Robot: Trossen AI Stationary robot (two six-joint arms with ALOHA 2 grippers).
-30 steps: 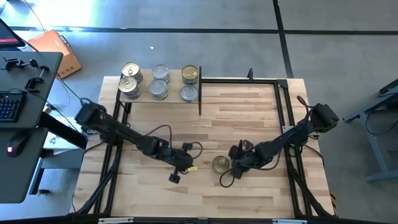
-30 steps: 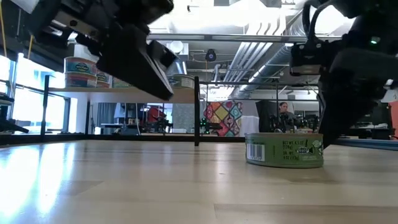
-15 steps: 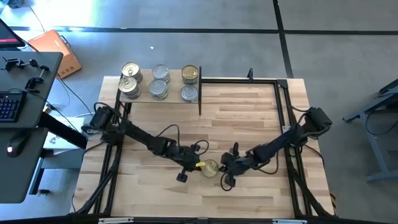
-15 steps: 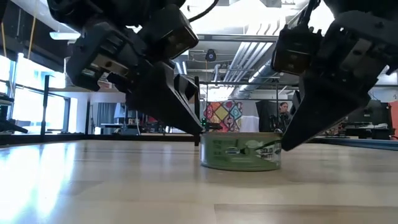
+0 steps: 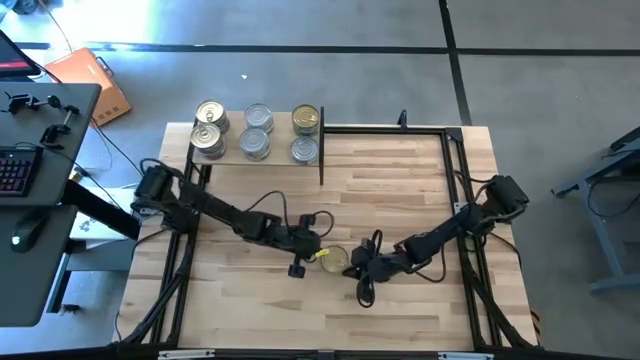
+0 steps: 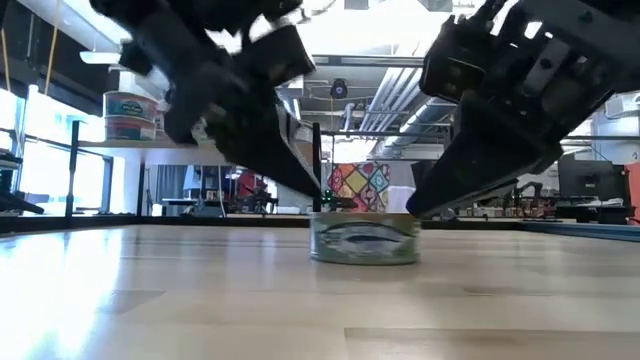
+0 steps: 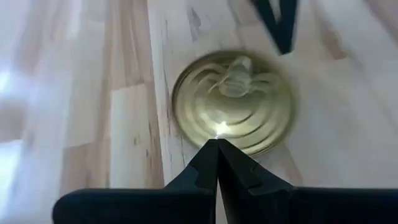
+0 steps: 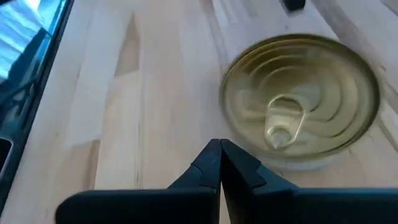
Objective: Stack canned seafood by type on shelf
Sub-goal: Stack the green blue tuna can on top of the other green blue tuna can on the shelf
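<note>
Gold-topped tin [image 5: 333, 262] upright mid-table

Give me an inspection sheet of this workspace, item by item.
Surface: light-wood table, bare apart from one tin.
Job's things: gold-topped tin upright on the table between both hands; tins in two rows of three spots on the shelf, at least one spot stacked two high.
Clutter: nothing seen on the table.
Hands: left hand shut, tips at the tin's edge; right hand shut, at the tin's opposite side.
Cables: black loops along both arms.
Surroundings: desk with keyboard and orange box beside the table; grey floor.
</note>
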